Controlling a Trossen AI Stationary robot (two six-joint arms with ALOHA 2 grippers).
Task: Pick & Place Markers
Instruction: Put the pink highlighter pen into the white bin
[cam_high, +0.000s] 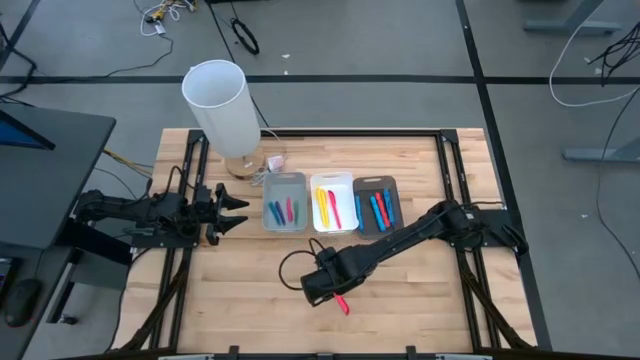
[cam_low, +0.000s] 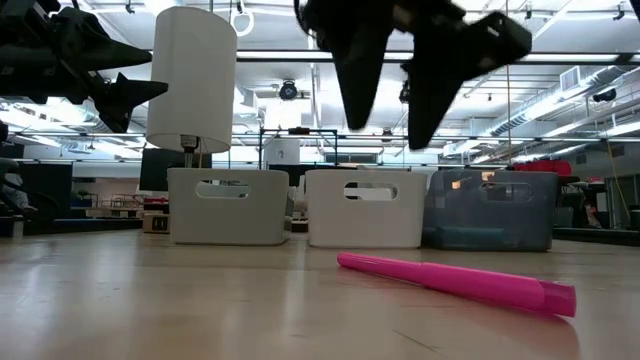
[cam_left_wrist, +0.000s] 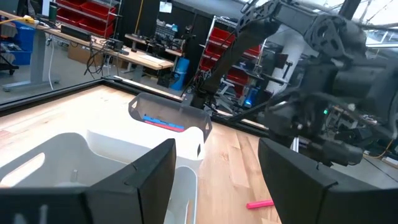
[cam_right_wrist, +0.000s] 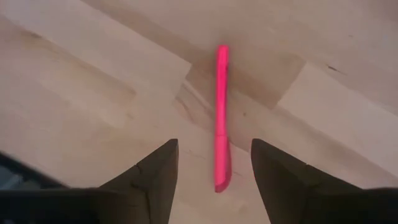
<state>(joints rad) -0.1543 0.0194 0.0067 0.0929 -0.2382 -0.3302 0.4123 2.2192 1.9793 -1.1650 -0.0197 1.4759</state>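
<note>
A pink marker (cam_high: 343, 303) lies flat on the wooden table near its front edge; it also shows in the low view (cam_low: 460, 283) and the right wrist view (cam_right_wrist: 221, 118). My right gripper (cam_high: 325, 290) hangs just above it, pointing down, open, its fingers (cam_right_wrist: 155, 174) standing on either side of the marker's near end without touching it. More markers lie in three small bins: blue and pink in the grey one (cam_high: 285, 177), yellow and red in the white one (cam_high: 333, 176), blue and red in the dark one (cam_high: 376, 181). My left gripper (cam_high: 240, 212) waits open at the table's left, pointing level.
A tall white cylinder (cam_high: 225, 105) on a wooden base stands at the far left, behind the bins. A black cable loops from the right arm (cam_high: 292, 265) over the table. Bare wood lies around the marker and along the near edge.
</note>
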